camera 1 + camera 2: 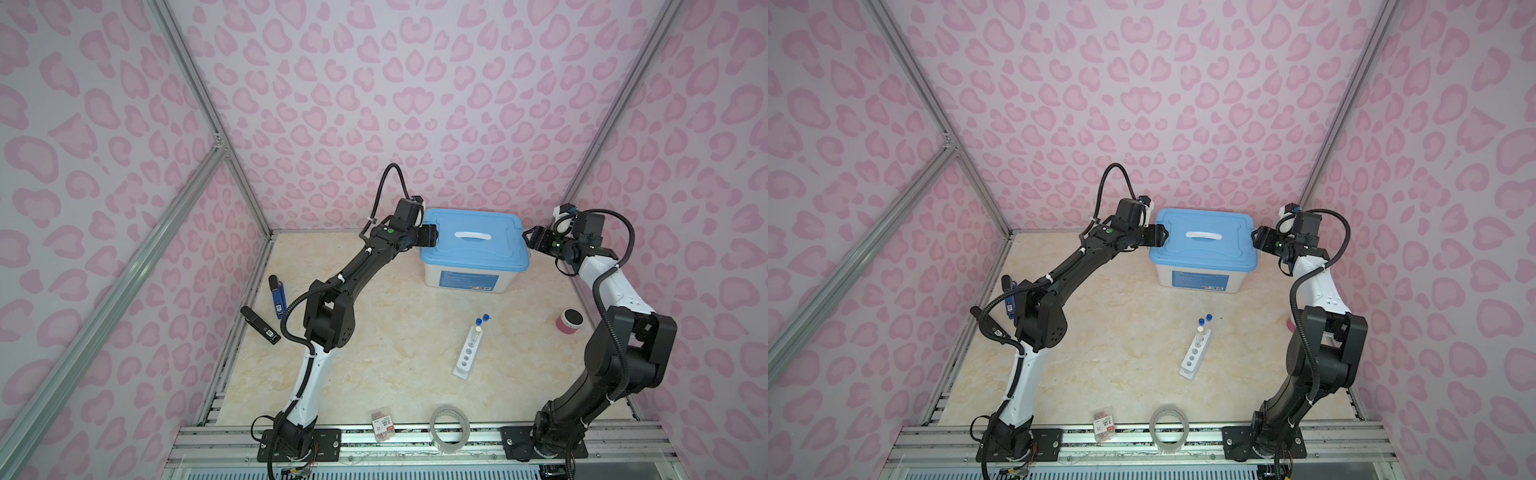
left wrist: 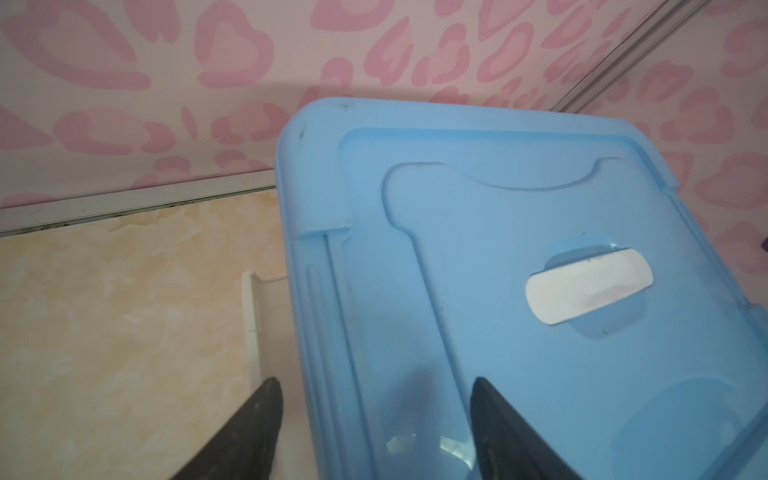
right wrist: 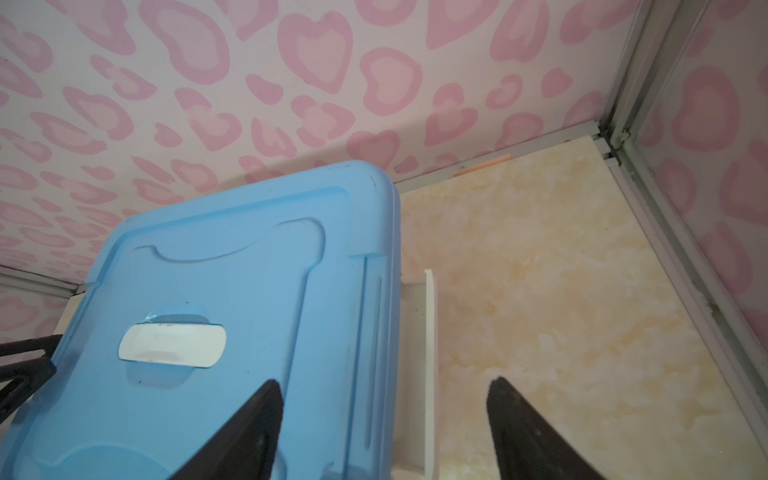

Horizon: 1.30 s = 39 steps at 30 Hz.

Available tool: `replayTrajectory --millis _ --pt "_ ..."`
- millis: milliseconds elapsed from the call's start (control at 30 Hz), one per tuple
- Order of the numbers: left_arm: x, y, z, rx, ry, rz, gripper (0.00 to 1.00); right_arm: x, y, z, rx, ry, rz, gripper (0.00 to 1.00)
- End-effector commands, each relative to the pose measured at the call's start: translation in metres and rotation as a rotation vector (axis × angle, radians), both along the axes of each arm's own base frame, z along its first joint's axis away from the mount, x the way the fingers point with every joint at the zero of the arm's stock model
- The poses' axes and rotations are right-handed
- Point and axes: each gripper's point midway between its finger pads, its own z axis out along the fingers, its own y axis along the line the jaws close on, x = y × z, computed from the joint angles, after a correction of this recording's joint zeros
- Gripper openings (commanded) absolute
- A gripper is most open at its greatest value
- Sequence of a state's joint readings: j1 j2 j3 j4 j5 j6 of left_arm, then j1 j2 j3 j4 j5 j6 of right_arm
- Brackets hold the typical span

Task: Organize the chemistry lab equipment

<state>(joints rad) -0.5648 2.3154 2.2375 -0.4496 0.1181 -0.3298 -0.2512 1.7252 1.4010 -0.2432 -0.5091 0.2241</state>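
**Now both grippers stand at the box ends**

From my station, the left arm [image 1: 357, 270] rises from its near-edge base, bends at the elbow and stretches forward. Its wrist turns inward, so the left gripper [image 1: 434, 237] meets the left end of the blue-lidded box [image 1: 465, 279]. Its fingers are spread, 1 over the lid [image 2: 498, 249] and 1 outside the edge, pinching nothing. The right arm [image 1: 611, 291] mirrors that pose. The right gripper [image 1: 528, 242] stands at the lid's right end, likewise spread and empty. The white six-hole rack [image 1: 468, 353] lies on the table [image 1: 374, 332] in front of the box, well apart from both grippers, with 2 blue-capped test tubes [image 1: 482, 319] at its far end.
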Motion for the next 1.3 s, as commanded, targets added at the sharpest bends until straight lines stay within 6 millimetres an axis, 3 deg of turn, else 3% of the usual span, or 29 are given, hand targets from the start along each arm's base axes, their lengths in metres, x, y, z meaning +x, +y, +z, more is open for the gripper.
replayTrajectory --millis 0,300,600,1267 --pt "-0.02 0.005 0.09 -0.042 -0.161 -0.015 0.74 -0.002 0.006 0.0 0.049 -0.038 0.021 0.79" --pt "-0.037 -0.027 0.092 -0.054 -0.186 -0.09 0.74 -0.009 0.011 -0.016 0.083 -0.016 0.031 0.81" --pt "-0.04 -0.052 0.071 -0.1 -0.138 -0.14 0.73 -0.002 0.01 -0.015 0.101 -0.026 0.041 0.81" --pt "-0.036 -0.07 0.03 -0.098 -0.075 -0.165 0.73 0.004 0.011 -0.031 0.136 -0.011 0.052 0.79"
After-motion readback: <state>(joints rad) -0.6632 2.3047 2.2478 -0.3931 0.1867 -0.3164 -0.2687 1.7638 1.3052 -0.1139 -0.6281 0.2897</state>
